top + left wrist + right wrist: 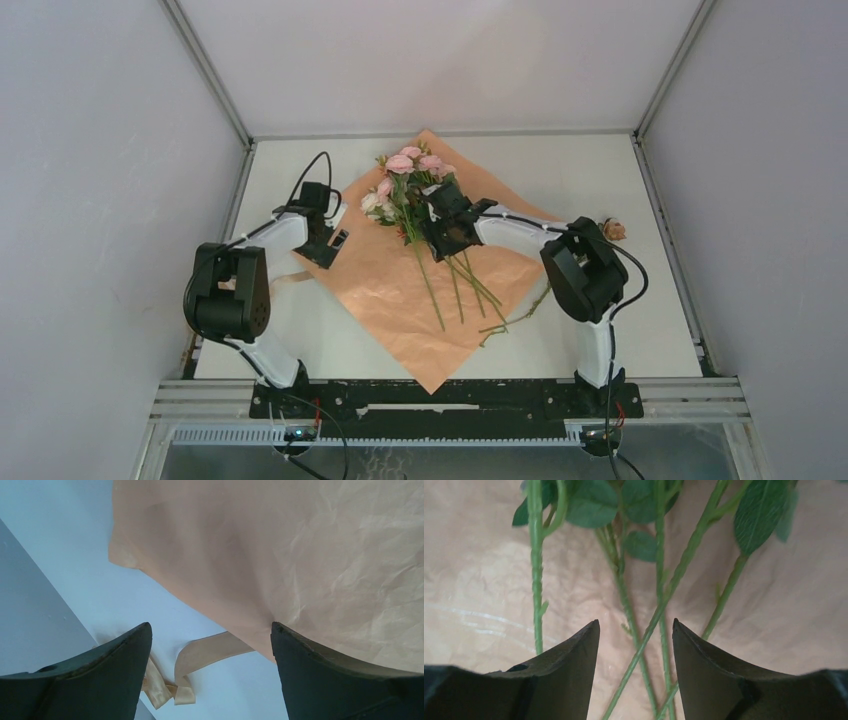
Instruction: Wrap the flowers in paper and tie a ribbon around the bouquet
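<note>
The white tabletop point(600, 170) carries the paper point(385, 290), a tan, crinkled sheet lying flat and turned like a diamond, one corner toward the arm bases and the opposite corner at the far edge. The flowers point(405, 175) lie on the paper, pink blooms by its far corner and thin green stems fanning toward its near corner; one stem point(530, 305) lies off the paper's right edge. The right tool point(636, 625) hangs over the middle of the paper, its fingers apart, with several stems running through the gap below and nothing pinched. The left tool point(211, 630) sits at the paper's left edge, fingers wide apart and holding nothing. The ribbon point(210, 650) lies limp just off the paper's left edge, one end running under it. A single loose bloom point(613, 229) rests well to the right of the paper.
</note>
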You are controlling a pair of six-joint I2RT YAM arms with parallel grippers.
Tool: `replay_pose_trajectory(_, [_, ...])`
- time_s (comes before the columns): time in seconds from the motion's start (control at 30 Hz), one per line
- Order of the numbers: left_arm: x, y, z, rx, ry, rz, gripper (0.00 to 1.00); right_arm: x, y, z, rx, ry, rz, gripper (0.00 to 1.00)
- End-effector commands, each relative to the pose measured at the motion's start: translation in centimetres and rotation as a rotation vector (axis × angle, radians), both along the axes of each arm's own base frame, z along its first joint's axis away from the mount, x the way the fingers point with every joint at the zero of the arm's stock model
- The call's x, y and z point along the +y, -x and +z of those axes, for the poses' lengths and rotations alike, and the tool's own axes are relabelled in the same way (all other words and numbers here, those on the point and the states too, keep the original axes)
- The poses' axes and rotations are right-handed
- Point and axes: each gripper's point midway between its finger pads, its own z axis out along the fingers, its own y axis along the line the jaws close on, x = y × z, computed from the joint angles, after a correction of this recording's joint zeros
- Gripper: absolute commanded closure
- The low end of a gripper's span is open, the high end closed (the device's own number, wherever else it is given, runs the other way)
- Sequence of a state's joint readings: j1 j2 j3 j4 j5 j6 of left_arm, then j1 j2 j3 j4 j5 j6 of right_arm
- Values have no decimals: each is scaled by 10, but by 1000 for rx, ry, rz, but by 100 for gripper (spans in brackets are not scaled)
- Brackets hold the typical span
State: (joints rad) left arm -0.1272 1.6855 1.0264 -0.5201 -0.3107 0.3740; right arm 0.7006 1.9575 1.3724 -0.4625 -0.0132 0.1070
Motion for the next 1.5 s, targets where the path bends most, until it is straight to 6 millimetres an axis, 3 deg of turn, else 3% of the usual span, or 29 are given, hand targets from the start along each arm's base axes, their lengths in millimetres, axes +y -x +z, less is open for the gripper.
replay_pose_trajectory(0.0, [-2, 1, -5, -6, 13, -2, 7, -3, -23, 6, -67, 100, -3, 36])
replay_pose_trajectory(0.23, [-2, 0, -5, -12, 9, 0, 8, 3, -40, -12, -46, 168, -19, 44])
replay_pose_trajectory(0.33, [-2, 0, -5, -16, 9, 1, 8, 12, -41, -9, -39, 127, -35, 62])
replay_pose_trajectory(0.43, [-2, 0, -4, -17, 9, 3, 8, 21, -42, 0, -30, 71, -62, 83])
replay_pose_trajectory(0.5, [-2, 0, -5, -16, 8, 2, 8, 27, -43, 11, -35, 33, -78, 91])
replay_pose_trajectory(0.73, [-2, -2, -5, -21, 8, 5, 9, 46, -56, 48, -30, -142, -197, 100])
replay_pose_trajectory(0.93, [-3, -2, -4, -22, 4, 4, 9, 71, -65, 48, 28, -362, -321, 100])
replay_pose_trajectory(1.07, [-2, -2, -5, -21, 2, 5, 9, 89, -75, 61, -9, -457, -372, 100])
replay_pose_trajectory(1.23, [-3, -3, -5, -23, 0, 4, 9, 80, -90, 60, -90, -476, -481, 100])
replay_pose_trajectory(1.37, [-3, -2, -5, -24, 0, 4, 10, 76, -91, 47, -63, -462, -497, 67])
replay_pose_trajectory(1.47, [-2, -2, -5, -28, 0, 6, 9, 76, -87, 51, -42, -448, -453, 52])
